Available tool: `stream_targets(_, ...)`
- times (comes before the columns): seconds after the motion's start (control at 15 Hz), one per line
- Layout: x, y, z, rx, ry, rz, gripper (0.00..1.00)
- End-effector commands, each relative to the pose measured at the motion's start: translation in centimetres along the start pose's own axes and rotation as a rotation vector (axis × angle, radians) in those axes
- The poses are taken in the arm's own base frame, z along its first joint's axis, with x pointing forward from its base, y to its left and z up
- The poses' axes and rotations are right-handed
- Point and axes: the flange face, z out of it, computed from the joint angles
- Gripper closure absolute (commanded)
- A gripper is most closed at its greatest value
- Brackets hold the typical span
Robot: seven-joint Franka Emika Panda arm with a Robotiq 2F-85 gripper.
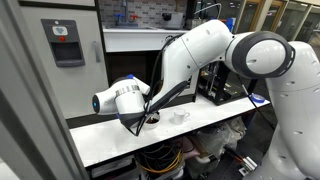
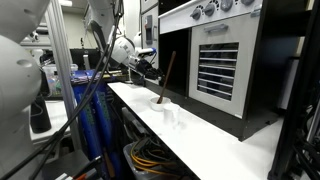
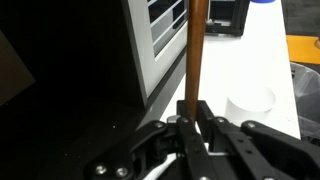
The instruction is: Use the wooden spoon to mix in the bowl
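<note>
— What did you have from along the table?
— In an exterior view the wooden spoon [image 2: 165, 78] stood nearly upright, tilted a little, with its lower end down in the bowl [image 2: 160, 103]. Your gripper [image 2: 158, 72] met the handle partway up. A plain white mug lay just beside it, nearer the camera, on the white table [image 2: 200, 140], and the white oven [image 2: 215, 60] stood behind them.
— And from the camera facing the arm?
— In an exterior view your white arm [image 1: 200, 55] reached down over the table [image 1: 120, 140], and the gripper [image 1: 140, 120] hung just above it. The bowl [image 1: 152, 119] sat right beside it, and the white mug [image 1: 181, 116] stood near. The wooden spoon was too thin to pick out among the dark cables [image 1: 165, 100].
— Was the spoon in the grip?
— The wrist view said so. Your gripper [image 3: 196, 112] was clamped on the handle of the wooden spoon [image 3: 198, 45], with both fingers [image 3: 207, 118] pressed against it. The handle ran straight up and out of the top edge, and its head, down in the bowl, was not shown. The pale round mug [image 3: 250, 102] sat to the right on the table [image 3: 275, 60]. The oven's vent slats [image 3: 165, 25] showed at the top, just left of the handle
</note>
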Motion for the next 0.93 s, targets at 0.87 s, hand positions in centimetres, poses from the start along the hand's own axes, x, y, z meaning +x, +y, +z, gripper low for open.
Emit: stream_targets(0.87, -0.7, -1.1, 1.6, -0.010, -0.110, -0.109, 0.97)
